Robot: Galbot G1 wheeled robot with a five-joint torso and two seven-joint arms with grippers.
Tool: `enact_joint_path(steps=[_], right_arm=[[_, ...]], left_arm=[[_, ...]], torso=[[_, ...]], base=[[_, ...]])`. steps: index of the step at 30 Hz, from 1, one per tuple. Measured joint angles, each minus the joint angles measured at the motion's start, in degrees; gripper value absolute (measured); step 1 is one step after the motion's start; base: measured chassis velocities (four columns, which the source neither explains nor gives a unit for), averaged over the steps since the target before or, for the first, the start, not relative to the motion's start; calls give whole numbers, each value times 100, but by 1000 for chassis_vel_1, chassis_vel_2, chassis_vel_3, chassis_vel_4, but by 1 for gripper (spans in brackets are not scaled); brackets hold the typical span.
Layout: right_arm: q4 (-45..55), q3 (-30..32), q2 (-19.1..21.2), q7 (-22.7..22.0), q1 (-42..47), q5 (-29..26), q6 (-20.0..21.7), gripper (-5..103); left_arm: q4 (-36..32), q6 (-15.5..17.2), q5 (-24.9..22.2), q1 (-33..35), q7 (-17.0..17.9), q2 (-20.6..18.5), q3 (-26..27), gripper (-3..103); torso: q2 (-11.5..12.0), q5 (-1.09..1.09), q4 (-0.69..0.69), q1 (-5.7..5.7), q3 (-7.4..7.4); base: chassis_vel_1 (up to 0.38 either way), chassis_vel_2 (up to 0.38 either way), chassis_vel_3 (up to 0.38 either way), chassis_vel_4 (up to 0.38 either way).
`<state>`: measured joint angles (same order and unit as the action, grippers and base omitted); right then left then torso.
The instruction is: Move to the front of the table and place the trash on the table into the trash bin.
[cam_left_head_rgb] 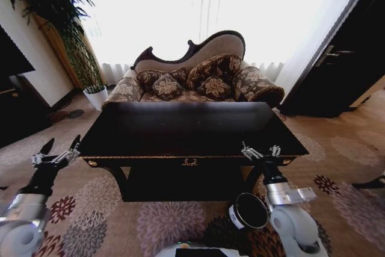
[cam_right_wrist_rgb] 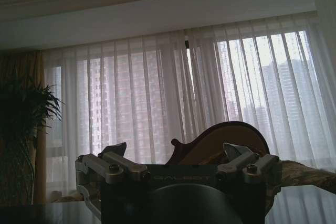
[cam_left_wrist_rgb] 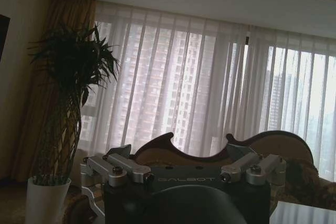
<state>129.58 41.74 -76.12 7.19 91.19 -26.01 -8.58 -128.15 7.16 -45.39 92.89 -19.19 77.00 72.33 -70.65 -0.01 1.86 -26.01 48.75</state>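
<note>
the table [cam_left_head_rgb: 192,126] stands before a sofa [cam_left_head_rgb: 198,73], trash bin [cam_left_head_rgb: 248,210] at its near right.

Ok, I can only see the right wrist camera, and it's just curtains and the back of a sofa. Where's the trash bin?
Observer: The trash bin is on the carpet by the front right leg of the table, close beside your right arm.
Operator: And where's my right end effector then?
Observer: The right end effector is open, at the table's front edge near its right corner.
Operator: What about the other arm?
Observer: The left end effector hovers open just off the table's front left corner.
</note>
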Motion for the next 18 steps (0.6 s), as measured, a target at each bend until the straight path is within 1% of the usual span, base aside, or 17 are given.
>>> enact_joint_path(steps=[4,8,12,18], right_arm=[[1,21,10,-1,-12,-22,48,100],[0,24,20,-4,-9,-52,80,100],[-5,25,12,-5,17,-52,78,100],[-18,20,-10,-9,29,-63,75,100]], left_arm=[[-14,-34,21,15,-23,20,-21,100],[-46,-77,48,33,-39,63,-47,100],[-91,-89,80,51,-41,86,-94,100],[-89,-95,112,54,-42,84,-127,100]], torso=[[0,0,0,-1,0],[0,0,0,-1,0],[0,0,0,0,0],[0,1,0,1,-1]], base=[[73,-79,-89,90],[133,-146,-166,166],[227,-220,-229,231],[286,-283,-297,271]])
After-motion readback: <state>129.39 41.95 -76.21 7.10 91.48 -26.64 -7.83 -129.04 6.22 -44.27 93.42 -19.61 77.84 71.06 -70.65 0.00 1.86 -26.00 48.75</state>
